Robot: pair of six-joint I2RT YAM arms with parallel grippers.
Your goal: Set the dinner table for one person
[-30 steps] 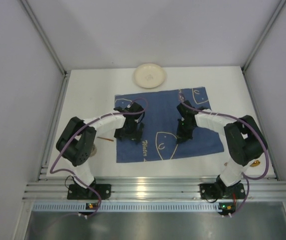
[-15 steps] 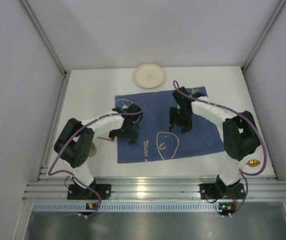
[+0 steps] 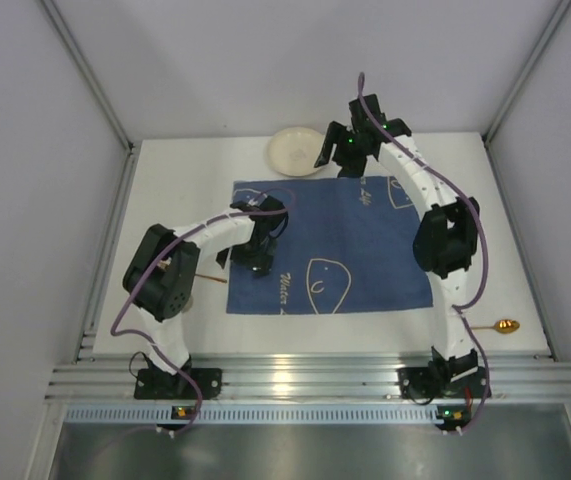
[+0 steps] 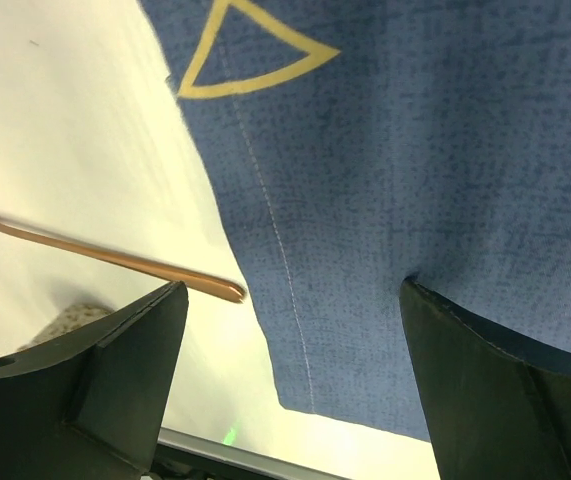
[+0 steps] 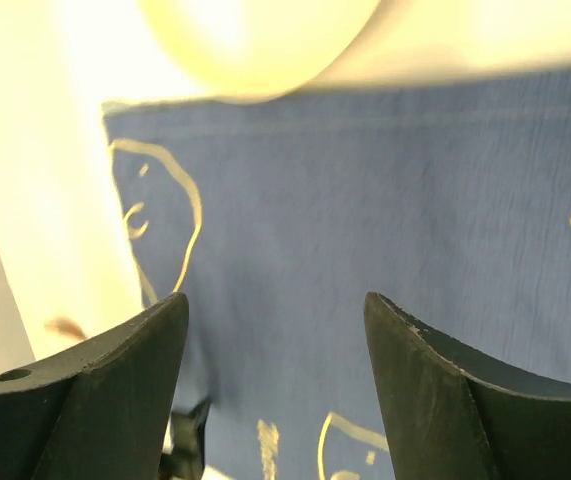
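Right end effector [image 5: 273,308] had swung from mat [image 3: 345,240] to hover, spread and empty, just short of the plate [image 3: 299,151] on the bench [image 3: 165,200]; left end effector [image 4: 295,295] spread too. Next, likely: grip plate's rim.

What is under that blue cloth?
The white table shows all around the blue cloth. Whatever lies directly beneath is covered, though the cloth looks flat.

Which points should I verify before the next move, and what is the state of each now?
1. Placemat flat on the dinner table: ok.
2. Right pincer open and empty: ok.
3. Right pincer around the plate rim: not ok, the plate lies ahead of it.
4. Plate on the placemat: not ok, on bare table beyond it.
5. Left pincer open and empty: ok.
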